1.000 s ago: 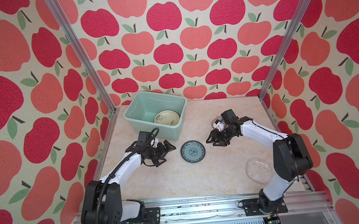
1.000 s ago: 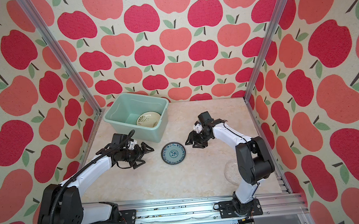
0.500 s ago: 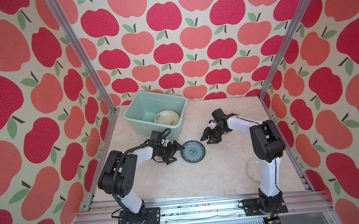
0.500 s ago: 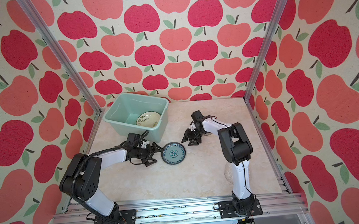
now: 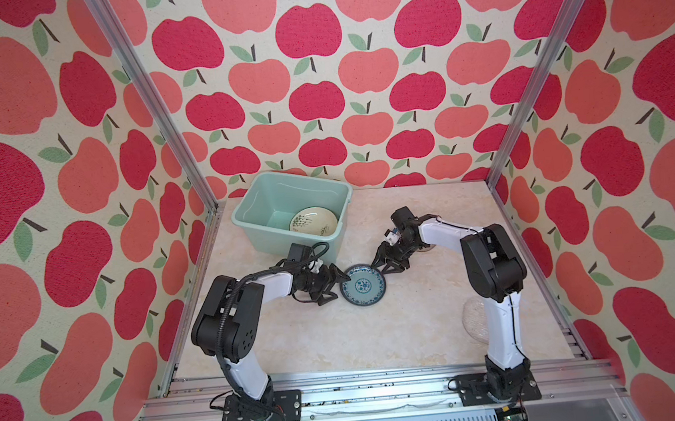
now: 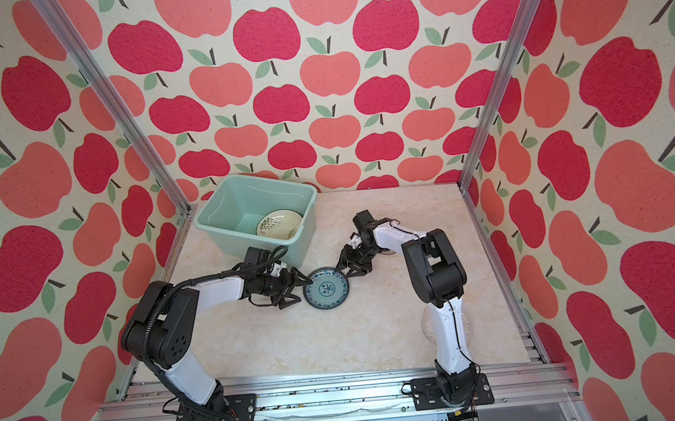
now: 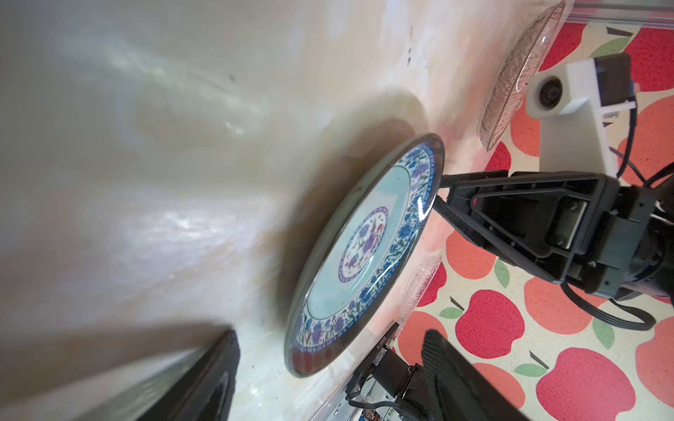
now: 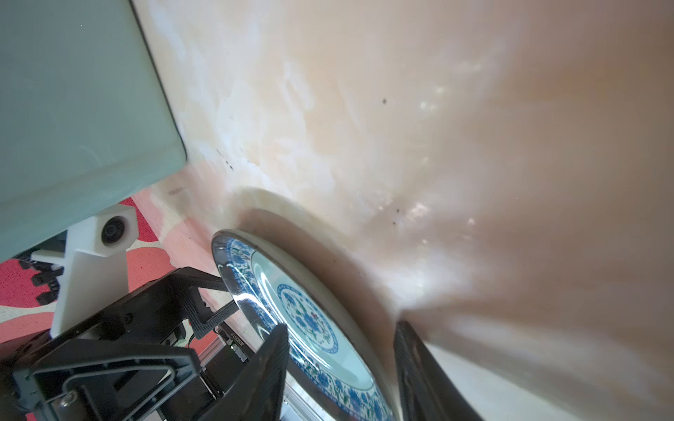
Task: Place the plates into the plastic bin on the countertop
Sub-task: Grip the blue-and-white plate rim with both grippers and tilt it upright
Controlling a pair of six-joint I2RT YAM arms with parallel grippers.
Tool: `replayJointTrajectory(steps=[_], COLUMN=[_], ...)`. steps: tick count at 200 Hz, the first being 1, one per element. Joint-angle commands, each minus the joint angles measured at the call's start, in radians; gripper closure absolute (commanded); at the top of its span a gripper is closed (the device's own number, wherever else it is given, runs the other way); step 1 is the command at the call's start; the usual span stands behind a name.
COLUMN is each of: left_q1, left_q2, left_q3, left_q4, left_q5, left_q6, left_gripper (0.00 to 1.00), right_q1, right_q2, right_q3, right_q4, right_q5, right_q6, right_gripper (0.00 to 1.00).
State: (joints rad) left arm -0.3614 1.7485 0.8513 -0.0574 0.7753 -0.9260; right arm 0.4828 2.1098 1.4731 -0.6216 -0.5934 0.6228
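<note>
Plate in teal glaze, round with a blue floral border, lies flat on the beige marble-patterned table, just in front of the pale mint-green rectangular plastic bin. The left gripper is spread wide, a finger on either side of the plate's left rim, not clamping it. The right gripper straddles the far right rim; whether it pinches cannot be told. Inside the bin rests a round cream plate with a bamboo drawing. A clear glass plate lies partly hidden behind the right arm.
</note>
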Motion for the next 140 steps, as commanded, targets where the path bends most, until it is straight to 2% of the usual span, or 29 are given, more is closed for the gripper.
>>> replayJointTrajectory(steps=[1, 32, 92, 140], left_q1=[-0.011, -0.016, -0.019, -0.025], left_q2=[0.03, 0.042, 0.029, 0.023], left_q3=[0.011, 0.015, 0.014, 0.011], left_q4=[-0.044, -0.041, -0.045, -0.049], left_q5=[-0.041, -0.03, -0.036, -0.038], left_q6=[0.019, 0.015, 0.013, 0.012], left_gripper=[0.21, 0.26, 0.26, 0.26], right_q1=[0.009, 0.01, 0.031, 0.067], right_q2=[-0.016, -0.04, -0.116, -0.141], right_q3=[-0.023, -0.049, -0.109, -0.108], right_q4=[0.0, 0.031, 0.094, 0.097], right_q5=[-0.044, -0.071, -0.108, -0.117], right_q6=[0.018, 0.032, 0.056, 0.059], right_gripper=[0.52, 0.56, 0.66, 0.69])
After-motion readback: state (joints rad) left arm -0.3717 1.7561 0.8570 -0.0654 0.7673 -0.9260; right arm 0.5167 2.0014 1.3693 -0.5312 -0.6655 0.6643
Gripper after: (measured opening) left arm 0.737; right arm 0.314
